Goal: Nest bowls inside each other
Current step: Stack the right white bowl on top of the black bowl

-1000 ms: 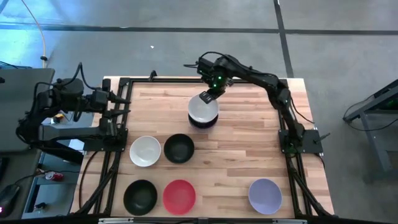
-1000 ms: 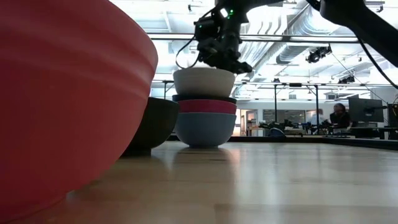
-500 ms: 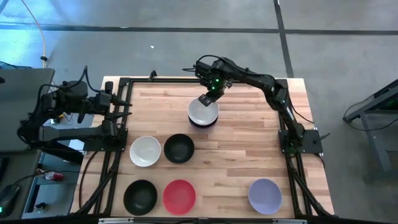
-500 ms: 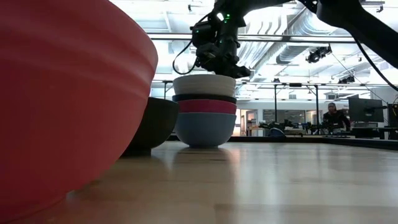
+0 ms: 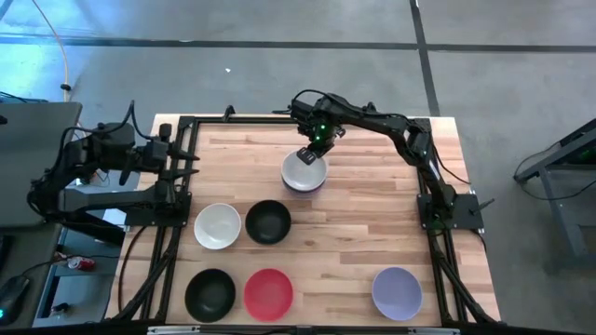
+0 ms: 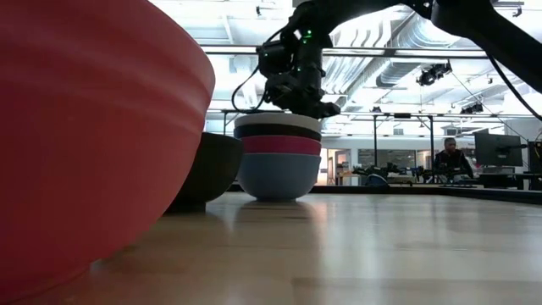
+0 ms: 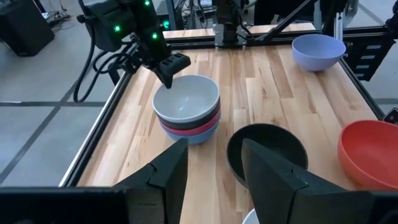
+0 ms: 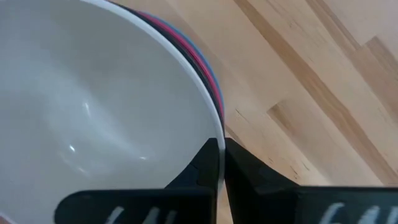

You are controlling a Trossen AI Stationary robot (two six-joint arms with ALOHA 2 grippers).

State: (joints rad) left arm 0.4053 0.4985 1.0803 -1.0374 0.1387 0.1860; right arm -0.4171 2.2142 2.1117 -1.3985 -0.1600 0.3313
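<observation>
A stack of bowls (image 5: 304, 174) stands at the table's far middle: blue at the bottom, then magenta, black, and a white bowl (image 6: 278, 124) on top. My right gripper (image 5: 313, 149) is over the stack's far side, shut on the white bowl. Loose on the wood and resting on their bases are a white bowl (image 5: 217, 226), a black bowl (image 5: 268, 221), another black bowl (image 5: 209, 293), a red bowl (image 5: 268, 293) and a lavender bowl (image 5: 398, 291). My left gripper (image 7: 211, 171) waits open at the table's left edge. My right gripper pinches the white bowl's rim (image 8: 213, 121) on its far side, one finger (image 8: 193, 174) inside the bowl and the other (image 8: 261, 177) outside. It comes from above, slanting down. The bowl sits upright, nested in the black bowl (image 6: 278, 134) of the stack.
A black frame rail (image 5: 177, 186) runs along the table's left side, and the right arm's base (image 5: 447, 209) stands at the right edge. Bare wood lies between the stack and the lavender bowl. People sit in the room beyond the table (image 6: 453, 158).
My right gripper has moved down with the white bowl, keeping its hold. The bowl stood high above the black one a second ago and has sunk into the stack, so only its upper band shows above the black rim.
</observation>
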